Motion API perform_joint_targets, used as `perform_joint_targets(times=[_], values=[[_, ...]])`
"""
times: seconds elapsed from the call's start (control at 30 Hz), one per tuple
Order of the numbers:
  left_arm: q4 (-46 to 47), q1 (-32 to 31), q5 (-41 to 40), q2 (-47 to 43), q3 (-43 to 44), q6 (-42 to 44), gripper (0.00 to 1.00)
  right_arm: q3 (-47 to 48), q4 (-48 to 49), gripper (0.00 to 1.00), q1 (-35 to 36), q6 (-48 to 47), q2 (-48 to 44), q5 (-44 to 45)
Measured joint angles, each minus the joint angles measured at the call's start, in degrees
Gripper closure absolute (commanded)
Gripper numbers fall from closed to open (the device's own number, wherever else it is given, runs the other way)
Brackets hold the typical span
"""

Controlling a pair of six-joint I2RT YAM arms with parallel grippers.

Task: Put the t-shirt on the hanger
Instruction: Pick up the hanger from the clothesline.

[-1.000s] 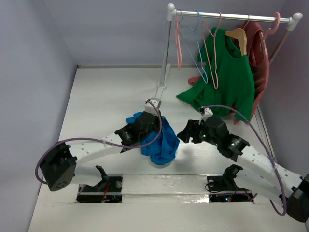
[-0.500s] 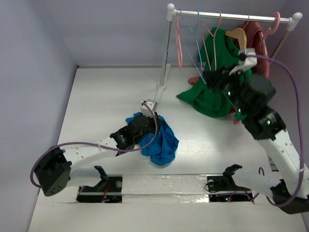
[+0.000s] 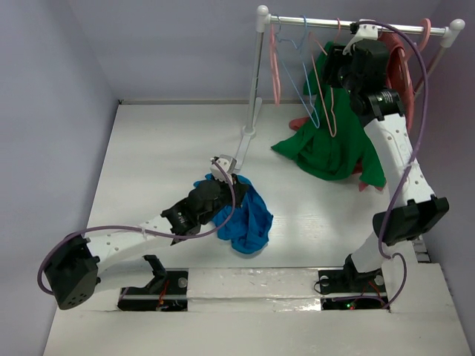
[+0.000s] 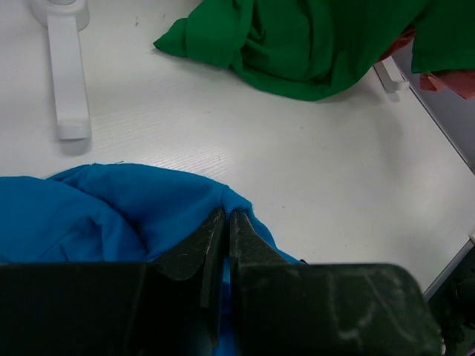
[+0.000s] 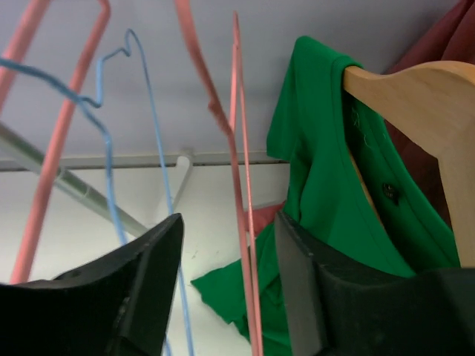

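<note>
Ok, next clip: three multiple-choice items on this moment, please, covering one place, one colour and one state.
1. The right gripper is:
A up at the rail
B parked by its base
C out of the top view

2. The shirt on the wooden hanger is:
A green
B yellow
C white

3. The left gripper is:
A wide open
B shut on the t-shirt
C gripping a hanger

Key:
1 A: its wrist view looks through hanging wires.
2 A: green cloth drapes the wood.
3 B: its fingers meet with blue cloth pinched at the tips.
</note>
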Motion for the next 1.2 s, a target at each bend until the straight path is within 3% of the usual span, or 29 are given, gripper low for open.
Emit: perform_joint_targets(times=[0.27,0.37,0.43,0.5,0.8,1.2], values=[[0.66,0.00,0.85,-0.33,-1.53,-0.57,1.00,4.20,-2.80,0.63,-0.66,-3.39,4.83,1.07],[0.70,0.00,1.11,-0.33,-1.53,-0.85,1.00,4.48,-2.97,0.79,-0.96,-4.11,5.57,1.38],[0.68,0.00,1.14,-0.33,-1.53,-1.01,1.00,4.39,-2.99,0.83,-1.14,-4.44,5.79,1.51],[0.68,0.00,1.16,-0.33,-1.53,-1.07,1.00,4.22,-2.80,0.98,-1.14,-4.85,5.79,1.55],[0.26,0.26,0.55,-0.33,-1.53,-1.05,1.00,3.89,-1.03,1.00,-1.14,-5.51,5.35,1.51],[-1.64,2.86,-0.52,-0.55,-1.51,-1.01,1.00,-4.15,4.42,1.00,-1.14,-5.07,-5.33,0.35]])
